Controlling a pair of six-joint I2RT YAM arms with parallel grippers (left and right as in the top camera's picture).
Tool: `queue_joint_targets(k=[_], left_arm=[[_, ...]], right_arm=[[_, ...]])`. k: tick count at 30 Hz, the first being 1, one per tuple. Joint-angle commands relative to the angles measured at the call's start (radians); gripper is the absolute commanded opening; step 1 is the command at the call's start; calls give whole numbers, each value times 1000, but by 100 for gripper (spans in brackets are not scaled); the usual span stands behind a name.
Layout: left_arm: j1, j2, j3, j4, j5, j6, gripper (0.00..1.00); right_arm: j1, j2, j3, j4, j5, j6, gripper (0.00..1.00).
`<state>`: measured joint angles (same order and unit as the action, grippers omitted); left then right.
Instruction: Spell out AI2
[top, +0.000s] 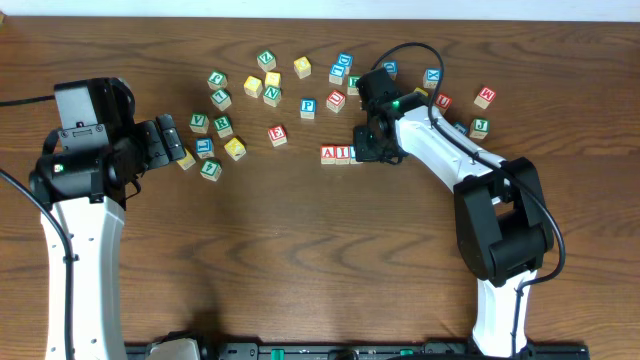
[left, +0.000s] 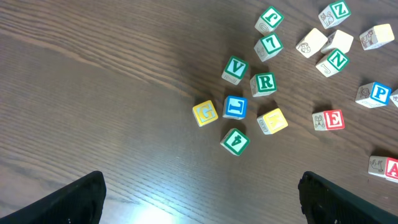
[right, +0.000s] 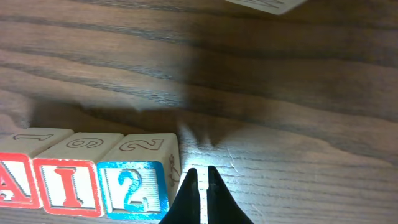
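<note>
Closest to the right wrist camera, the right gripper has its two dark fingertips pressed nearly together with nothing between them, just beside the right edge of the 2 block. That blue block ends a tight row on the table, touching the red I block, which touches the A block. From overhead the right arm's head hides most of the 2, and loose blocks lie behind and beside it, well apart from the row. The left gripper hangs wide open and empty over bare wood, short of a cluster holding the green V block, R block, yellow G block and green 4 block; a red E block sits alone between cluster and row.
</note>
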<state>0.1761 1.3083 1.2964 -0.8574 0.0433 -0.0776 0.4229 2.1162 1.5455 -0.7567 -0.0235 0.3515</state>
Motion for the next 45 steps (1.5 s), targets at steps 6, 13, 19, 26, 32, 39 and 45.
queue_joint_targets(k=[6,13,19,26,32,39,45], left_arm=[[4,5,3,-2,-2,6,98],[4,5,3,-2,-2,6,98],[4,5,3,-2,-2,6,97],[4,5,3,-2,-2,6,98],[4,5,3,-2,-2,6,97],[4,5,3,-2,-2,6,98],[4,5,3,-2,-2,6,97]], right_arm=[[9,9,5,7,-17,-37,1],[13,9,5,11,-36,-72,1],[14,9,5,13,-36,-72,1],[12,9,5,13,-34,-77,1],[-30,-68,7,-15,-35,-85,3],[-101,-333,8,-95,-35,-123,37],[-164,-604,8,-162,-31,-122,99]])
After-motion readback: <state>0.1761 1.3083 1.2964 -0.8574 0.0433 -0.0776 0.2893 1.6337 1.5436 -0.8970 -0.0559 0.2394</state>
